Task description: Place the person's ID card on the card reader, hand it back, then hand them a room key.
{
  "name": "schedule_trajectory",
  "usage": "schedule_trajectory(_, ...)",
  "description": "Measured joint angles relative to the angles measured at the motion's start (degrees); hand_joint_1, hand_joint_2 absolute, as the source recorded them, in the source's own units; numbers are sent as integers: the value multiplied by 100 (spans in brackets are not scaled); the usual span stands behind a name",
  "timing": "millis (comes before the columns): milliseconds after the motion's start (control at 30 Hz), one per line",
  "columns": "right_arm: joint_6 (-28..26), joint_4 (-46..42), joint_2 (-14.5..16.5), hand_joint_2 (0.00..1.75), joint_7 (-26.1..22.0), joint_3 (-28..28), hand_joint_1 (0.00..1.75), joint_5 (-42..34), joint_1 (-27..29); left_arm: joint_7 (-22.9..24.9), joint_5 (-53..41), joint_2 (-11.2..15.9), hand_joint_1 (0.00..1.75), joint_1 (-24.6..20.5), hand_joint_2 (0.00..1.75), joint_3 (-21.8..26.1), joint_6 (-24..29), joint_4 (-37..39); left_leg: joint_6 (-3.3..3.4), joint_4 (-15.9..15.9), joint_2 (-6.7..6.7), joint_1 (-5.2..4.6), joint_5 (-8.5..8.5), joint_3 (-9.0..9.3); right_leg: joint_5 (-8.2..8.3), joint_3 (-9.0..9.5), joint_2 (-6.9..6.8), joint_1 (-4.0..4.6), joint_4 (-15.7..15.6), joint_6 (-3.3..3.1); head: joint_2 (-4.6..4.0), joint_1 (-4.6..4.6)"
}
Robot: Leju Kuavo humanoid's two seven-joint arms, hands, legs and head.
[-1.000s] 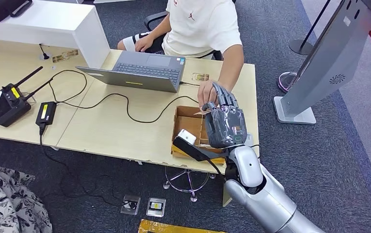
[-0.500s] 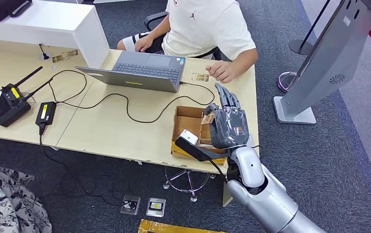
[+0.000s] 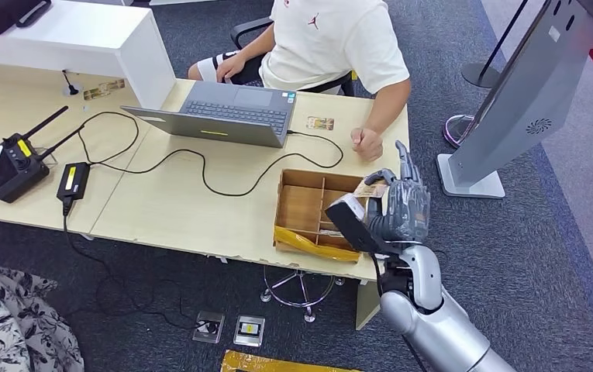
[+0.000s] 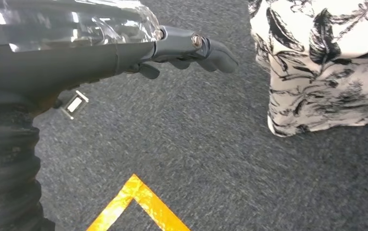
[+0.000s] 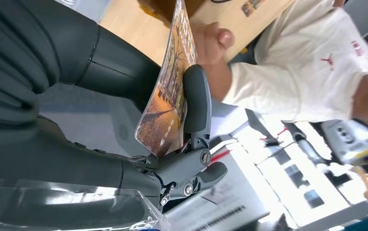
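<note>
We hold a thin, glossy card printed with an autumn-coloured picture (image 5: pixel 170 96) in our right hand (image 3: pixel 398 209), pinched flat between the thick grey thumb (image 5: pixel 197 103) on one face and the dark fingers behind the other, with the remaining fingers pointing up. The card stands raised above the right end of the pale wooden table (image 3: pixel 177 201), beside the brown cardboard compartment box (image 3: pixel 308 205) and near the clenched hand of the seated person in the white T-shirt (image 3: pixel 367 144). Whether this is the ID card or the room key, we cannot tell. Our left hand (image 4: pixel 182 48) hangs over the grey carpet, holding nothing, its fingers loosely curled. We judge the card to be very light, stiff yet slightly springy, and slick on its printed faces, so it could slide out or twist if the pinch slackens. The hold looks best kept where it is, on one end across the flat faces, leaving the far end free for the person to take. A second small card (image 3: pixel 320 122) lies on the table by the grey open laptop (image 3: pixel 223 112).
</note>
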Motion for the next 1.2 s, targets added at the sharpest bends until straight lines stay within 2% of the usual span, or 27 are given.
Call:
schedule_trajectory(133, -318, 138, -92, 175, -278, -290, 175, -689, 299, 205, -81, -6, 0, 4, 175, 0, 0, -134, 0, 0, 2, 0, -1, -2, 0, -1, 3, 0, 0, 0, 0, 0)
schedule_trajectory(300, -336, 345, -131, 175, -519, -517, 175, -988, 475, 548, -295, -50, 0, 2, 175, 2, 0, -347, -1, 0, 3, 1, -1, -1, 0, -1, 4, 1, 1, 0, 0, -1)
schedule_trajectory(533, -331, 661, -47, 175, -870, -553, 175, -1367, 513, 1021, -666, -145, 0, -4, 175, -2, 0, -671, -1, 0, 3, 1, 0, -1, 0, 0, 5, 1, 2, 0, 0, -1)
schedule_trajectory(933, -331, 1443, 291, 175, -1306, -545, 175, -1652, 474, 1051, -573, -252, 0, -16, 175, -2, 0, -927, -1, 0, 3, 1, 0, -1, 0, 0, 4, 1, 2, 0, 0, 0)
schedule_trajectory(1200, -334, 1765, 421, 175, -1399, -556, 175, -1671, 423, 1051, -573, -284, 0, -15, 175, -2, 0, -1016, -1, 0, 7, 1, 0, 1, 0, 1, 8, 1, 2, 0, 0, 1)
